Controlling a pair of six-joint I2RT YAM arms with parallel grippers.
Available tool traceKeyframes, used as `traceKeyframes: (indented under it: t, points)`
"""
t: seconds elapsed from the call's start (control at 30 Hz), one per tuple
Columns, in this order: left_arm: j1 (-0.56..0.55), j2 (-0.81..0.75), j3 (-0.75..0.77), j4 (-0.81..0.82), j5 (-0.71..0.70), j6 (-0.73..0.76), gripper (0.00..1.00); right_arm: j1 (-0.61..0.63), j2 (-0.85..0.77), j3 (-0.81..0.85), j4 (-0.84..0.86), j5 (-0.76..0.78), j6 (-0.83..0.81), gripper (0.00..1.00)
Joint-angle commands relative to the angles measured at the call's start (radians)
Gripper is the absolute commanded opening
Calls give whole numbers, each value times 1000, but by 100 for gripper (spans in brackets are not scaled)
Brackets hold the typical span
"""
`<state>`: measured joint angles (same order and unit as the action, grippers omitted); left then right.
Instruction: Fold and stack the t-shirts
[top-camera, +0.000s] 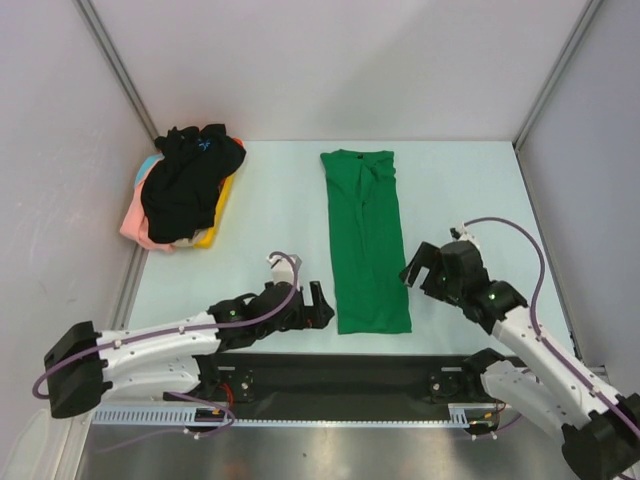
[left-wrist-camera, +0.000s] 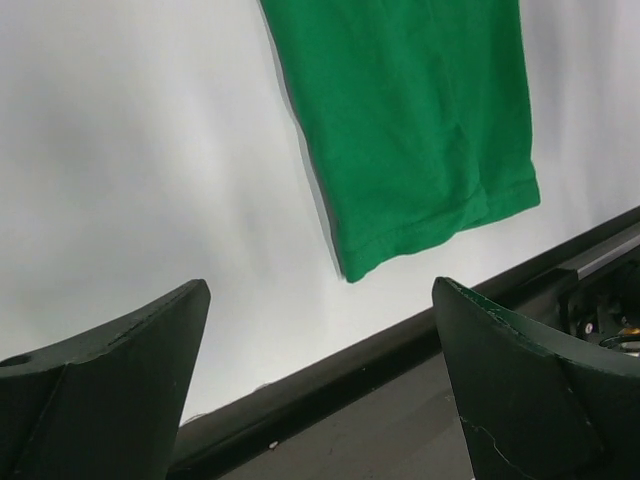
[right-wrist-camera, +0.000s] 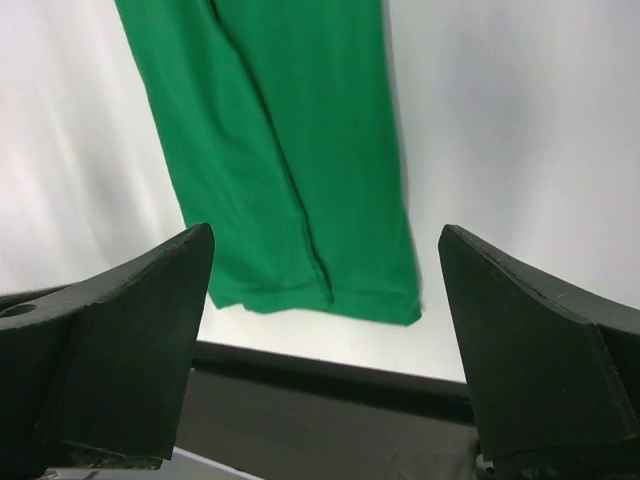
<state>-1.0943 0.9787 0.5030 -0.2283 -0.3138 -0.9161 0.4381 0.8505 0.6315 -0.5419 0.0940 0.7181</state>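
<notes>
Left hand (top-camera: 318, 303) and right hand (top-camera: 420, 270) both released, gripping nothing, flanking the near hem of the green shirt (top-camera: 367, 240), laid as a long strip mid-bench (top-camera: 280, 200). Could skew or bunch the next fold if pinched unevenly, or through the top layer only. No container in view; pile (top-camera: 185, 195) of other shirts, black on top, straight on the bench at far left.

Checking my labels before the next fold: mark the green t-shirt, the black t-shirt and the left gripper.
green t-shirt (top-camera: 368, 245): top view, middle of the folded strip.
black t-shirt (top-camera: 185, 190): top view, centre of its crumpled cloth.
left gripper (top-camera: 321, 304): top view, midway between its open jaws.
</notes>
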Motion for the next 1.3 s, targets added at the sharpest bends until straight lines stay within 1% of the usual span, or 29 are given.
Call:
traceKeyframes:
  t: [0.0,0.07,0.13,0.2,0.33,0.4,0.5,0.63,0.7,0.73,0.77,0.8,0.97,1.0,1.07,1.1,1.13,1.17,1.23,1.27]
  points:
    - [4,60,-9,93,73,-15,98,106,-73,-56,-58,90,122,98]
    - [-6,95,-14,115,100,-26,97,154,-109,-93,-101,127,187,97]
    - [-35,112,-21,122,96,-41,96,216,-131,-150,-105,134,222,96]
    - [-52,127,-33,135,93,-49,96,254,-148,-185,-89,128,270,94]
    - [-84,178,-50,172,97,-79,95,376,-127,-223,-102,193,336,91]
    - [-90,210,-60,193,96,-89,94,395,-114,-239,-81,205,353,91]
    - [-92,251,-70,224,99,-98,93,396,-87,-277,-5,188,354,84]
    - [-92,296,-50,224,90,-98,91,396,-41,-286,25,185,356,68]
    - [-92,317,-46,257,90,-98,91,396,-31,-294,34,191,350,63]
    - [-92,328,-46,264,93,-98,91,395,-28,-297,39,191,346,56]
    - [-90,334,-46,271,96,-98,91,395,-30,-302,40,193,348,53]
    - [-91,353,-46,285,97,-95,88,393,-28,-305,48,191,346,47]
    - [-90,394,-43,322,117,-93,84,393,-30,-315,45,193,346,31]
    - [-90,403,-41,340,123,-90,76,393,-31,-322,42,190,346,28]
    - [-92,438,-35,360,136,-78,69,393,-39,-332,46,187,342,22]
    - [-90,451,-26,369,143,-70,61,393,-48,-343,56,182,340,19]
    - [-91,466,-21,372,145,-69,58,393,-51,-346,59,181,339,16]
    - [-92,492,-14,379,148,-69,52,393,-54,-349,68,178,333,15]
    - [-92,515,-3,385,147,-69,47,393,-56,-351,69,176,330,12]
    - [-92,525,3,380,142,-70,40,393,-54,-352,79,174,328,10]
